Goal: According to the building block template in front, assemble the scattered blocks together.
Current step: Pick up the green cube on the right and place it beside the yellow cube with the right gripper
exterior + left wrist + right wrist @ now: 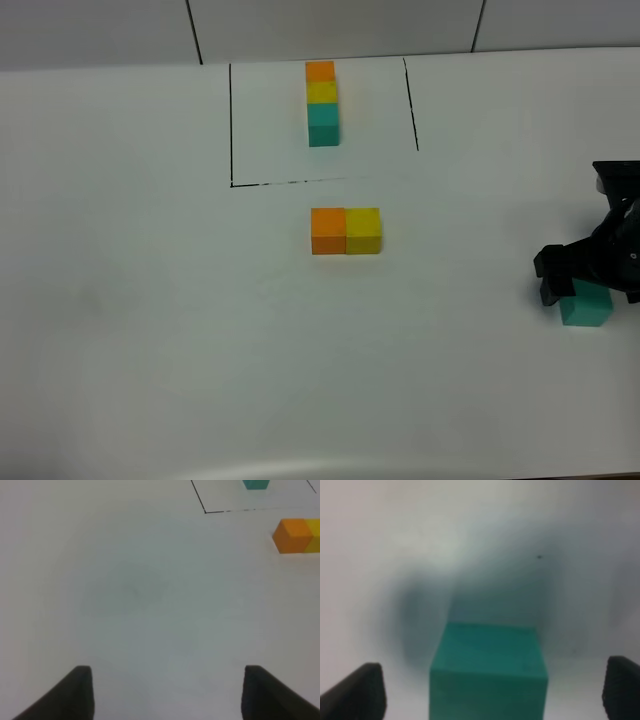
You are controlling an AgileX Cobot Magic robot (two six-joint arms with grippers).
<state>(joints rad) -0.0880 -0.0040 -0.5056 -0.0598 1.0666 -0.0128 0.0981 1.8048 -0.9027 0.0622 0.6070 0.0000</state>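
The right claw (495,680) stood open astride the teal cube (587,308), its fingers clear of both sides, far right on the surface (150,330). The left claw (167,690) hung open and empty. The orange cube (328,230) and yellow cube (364,230) sat touching, near the template (323,102).
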